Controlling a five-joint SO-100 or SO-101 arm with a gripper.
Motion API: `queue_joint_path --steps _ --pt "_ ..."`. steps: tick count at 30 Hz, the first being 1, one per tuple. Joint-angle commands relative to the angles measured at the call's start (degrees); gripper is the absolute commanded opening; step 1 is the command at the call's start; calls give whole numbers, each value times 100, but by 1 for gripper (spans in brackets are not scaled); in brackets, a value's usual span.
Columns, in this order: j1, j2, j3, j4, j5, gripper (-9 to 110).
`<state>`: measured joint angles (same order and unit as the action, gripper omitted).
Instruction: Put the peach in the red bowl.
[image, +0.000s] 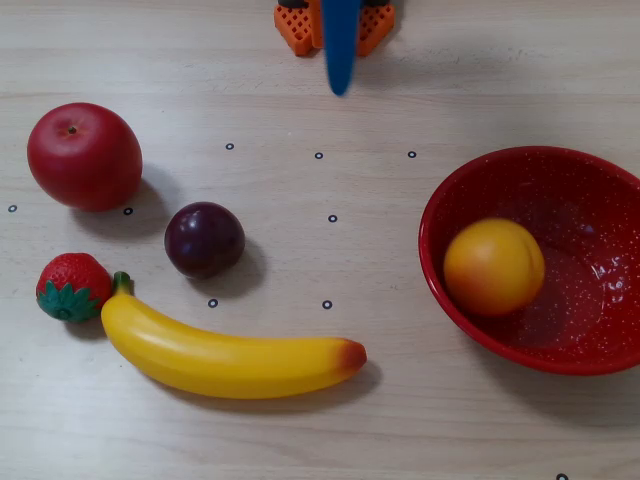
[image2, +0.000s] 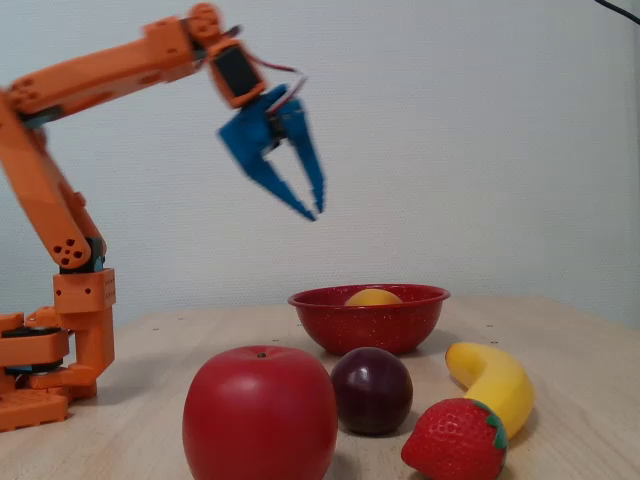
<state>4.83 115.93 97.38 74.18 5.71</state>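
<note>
Glossy speckled red bowl (image: 600, 345) on a matt wood-grain table (image: 420, 430).

In the fixed view the orange arm (image2: 80, 75) rises from its base at lower left and reaches across the upper left. Its blue gripper (image2: 313, 212) hangs high, tips angled down-right, nearly closed and empty. The overhead view shows only a blue fingertip (image: 341, 50) at top centre.
</note>
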Motion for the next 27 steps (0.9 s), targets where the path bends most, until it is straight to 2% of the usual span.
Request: queue_joint_path --steps 1,5,11,20,27 --pt "-211 1002 905 -510 141 0" --pt "-281 2830 3190 -1345 343 0" --pt "-369 5036 5388 -1380 343 0" --pt "-475 6776 6847 -729 -123 0" --pt "-475 6776 7251 -536 -281 0"
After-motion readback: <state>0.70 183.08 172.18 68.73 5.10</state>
